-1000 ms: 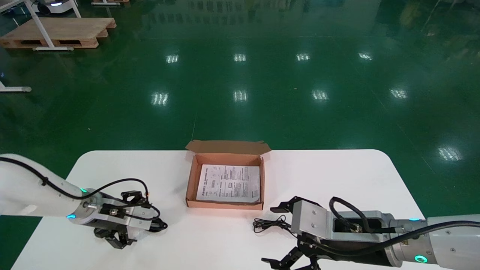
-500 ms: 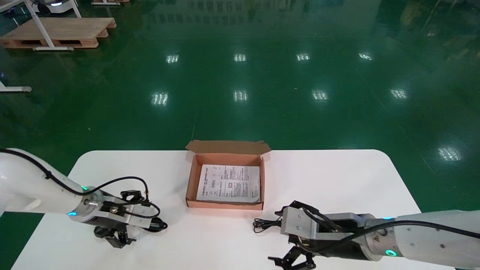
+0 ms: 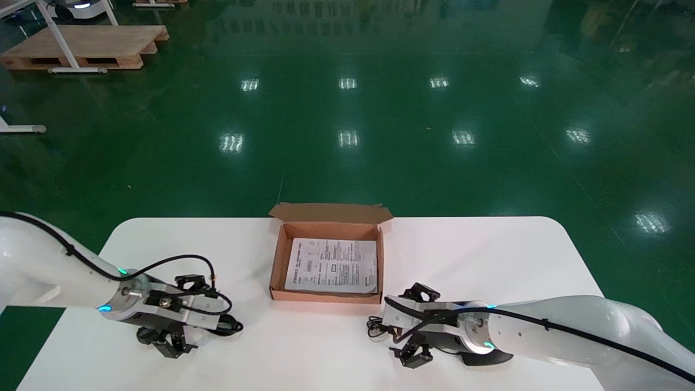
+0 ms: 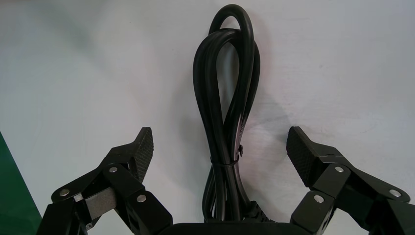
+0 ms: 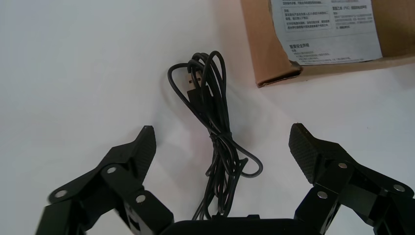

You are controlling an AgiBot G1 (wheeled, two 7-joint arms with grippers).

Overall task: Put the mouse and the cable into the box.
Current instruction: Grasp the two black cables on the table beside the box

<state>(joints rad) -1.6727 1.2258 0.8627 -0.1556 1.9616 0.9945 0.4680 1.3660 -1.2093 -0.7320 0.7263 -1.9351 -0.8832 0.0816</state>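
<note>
Black tied cable (image 4: 226,98) is lying on the worktop (image 3: 326,353), well left of the box (image 3: 277,260) | left pincer (image 4: 220,144) is hanging spread astride it | right pincer (image 5: 221,142), also spread, is straddling a thin USB cord (image 5: 215,112) just beside the box | closing across the tie (image 4: 226,161) is looking safest, keeping loops bundled.

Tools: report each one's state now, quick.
Left tool: open, straddling the thick bundled cable, not gripping.
Right tool: open, over the thin USB cable, not gripping.
</note>
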